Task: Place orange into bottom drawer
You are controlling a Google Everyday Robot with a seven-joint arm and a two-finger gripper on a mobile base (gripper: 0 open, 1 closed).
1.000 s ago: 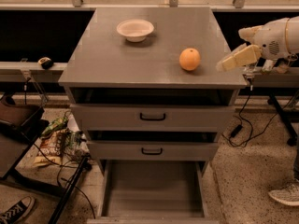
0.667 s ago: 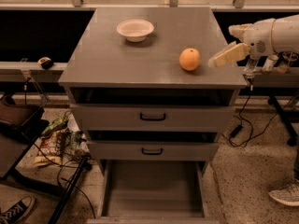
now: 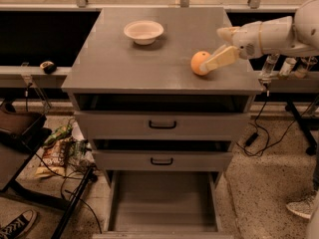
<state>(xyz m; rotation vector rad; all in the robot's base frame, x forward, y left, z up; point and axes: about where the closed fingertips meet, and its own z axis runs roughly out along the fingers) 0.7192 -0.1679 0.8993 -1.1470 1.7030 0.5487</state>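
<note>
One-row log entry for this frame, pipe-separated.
stage: pre-grasp | end effector: open, beside orange | orange: on cabinet top | bottom drawer: pulled out

Gripper (image 3: 214, 49): right of orange (image 3: 200, 62), fingers spread, one touching it.
Bowl (image 3: 143, 32): back-left of orange, well apart.
Bottom drawer (image 3: 162, 203): below orange, pulled out, open from above.
Upper drawers (image 3: 162, 125): between orange and bottom drawer.

At the bench's (image 3: 124, 68) right side, the gripper (image 3: 213, 49), fingers spread, hides the orange's (image 3: 198, 61) right flank from us; its arm (image 3: 279, 34) runs off the right edge. We lose the bottom drawer's (image 3: 162, 198) front at the lower edge. A small dark object (image 3: 47, 66) left of the bench is too small to identify.
</note>
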